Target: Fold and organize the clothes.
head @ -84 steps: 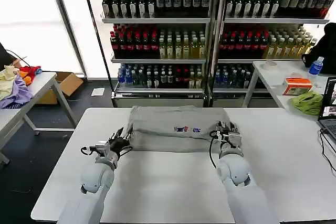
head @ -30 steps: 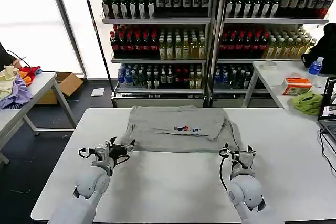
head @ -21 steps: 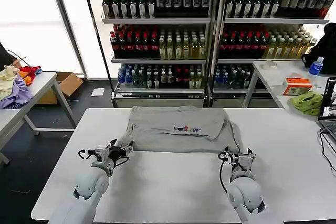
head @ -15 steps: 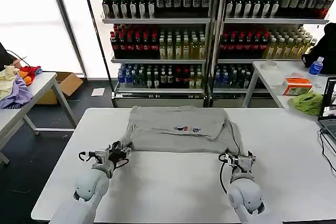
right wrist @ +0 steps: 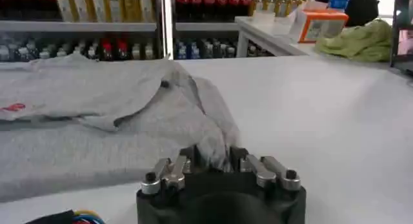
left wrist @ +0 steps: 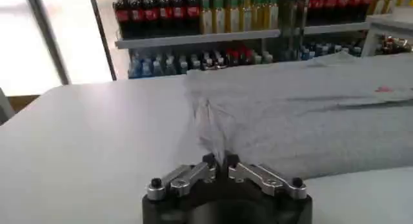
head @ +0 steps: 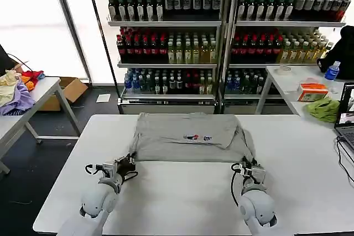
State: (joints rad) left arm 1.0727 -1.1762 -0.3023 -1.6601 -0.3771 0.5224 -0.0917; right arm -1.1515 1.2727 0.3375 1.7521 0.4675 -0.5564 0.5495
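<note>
You are working on a light grey shirt (head: 188, 136) with a small multicoloured chest print (head: 197, 137), lying partly folded on the white table (head: 310, 175), toward its far edge, print side up.

Left gripper (head: 125, 165) is sitting at the near-left corner of the shirt. In the left wrist view (left wrist: 222, 166) its fingers are pinched narrow on a peak of grey fabric that is rising between them.

Right gripper (head: 250, 167) is sitting at the near-right corner. In the right wrist view (right wrist: 219, 162) it is likewise closed tight on a bunched edge of cloth.

Judgement: both corners are pinned and you are setting up a pull or lift of the near hem for the next fold.

Risks from here:
- Each grip is taking only a thin tuck of cotton. A fast pull is likely to slip one corner free, leaving the fold skewed.
- The right side is looking more rumpled, with layers overlapping near the gripper. You may be holding more than one layer, or only the top one; I cannot tell which.
- Uneven travel between the arms would be dragging the whole shirt across the table rather than folding it.
</note>
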